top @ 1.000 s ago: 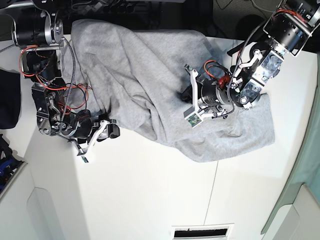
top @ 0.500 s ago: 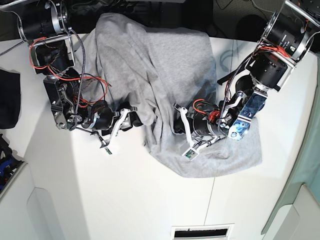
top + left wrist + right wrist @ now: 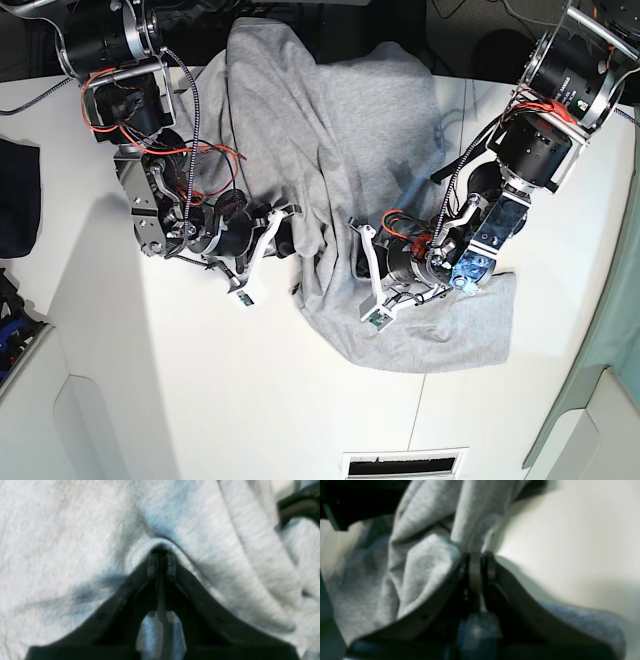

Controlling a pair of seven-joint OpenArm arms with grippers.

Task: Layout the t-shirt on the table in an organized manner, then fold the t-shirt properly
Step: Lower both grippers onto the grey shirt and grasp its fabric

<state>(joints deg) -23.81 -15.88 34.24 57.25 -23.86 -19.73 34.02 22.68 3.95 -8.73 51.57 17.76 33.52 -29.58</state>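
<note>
I see the t-shirt bunched on the table, trailing over its far edge. My left gripper pinches a fold near its middle; my right gripper clamps its near-side edge.

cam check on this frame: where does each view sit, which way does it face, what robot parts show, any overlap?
Base: overhead, facing down on the table; both arms show.
Left wrist: behind the left gripper, facing along its jaws, shut on the t-shirt.
Right wrist: behind the right gripper, jaws shut on a shirt fold, table beyond.
Shared: the grey t-shirt appears in all three.
</note>
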